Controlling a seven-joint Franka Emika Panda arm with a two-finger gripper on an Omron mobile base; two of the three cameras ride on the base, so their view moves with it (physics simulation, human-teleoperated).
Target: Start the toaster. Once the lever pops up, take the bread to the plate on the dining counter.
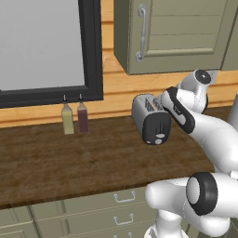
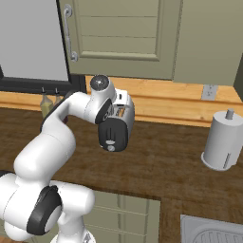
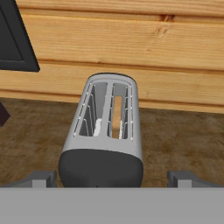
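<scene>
The gripper [image 3: 112, 179] is hovering wide open and holding nothing, its fingertips [image 3: 43, 178] flanking the toaster's [image 3: 105, 131] black end panel. The toaster is sitting near the counter's [image 1: 69, 158] back edge, long axis running away toward the wall, the bread [image 3: 117, 117] standing in one slot.

The silver-grey toaster [image 3: 105, 131] stood upright on the wooden counter near the wall, black end panel forward, bread [image 3: 116, 117] seated in its right slot.

Glossy white rounded arm [image 1: 209, 135] segments, black joint rings, grey-capped joint ends, dark pincer fingertips [image 3: 43, 178]
</scene>
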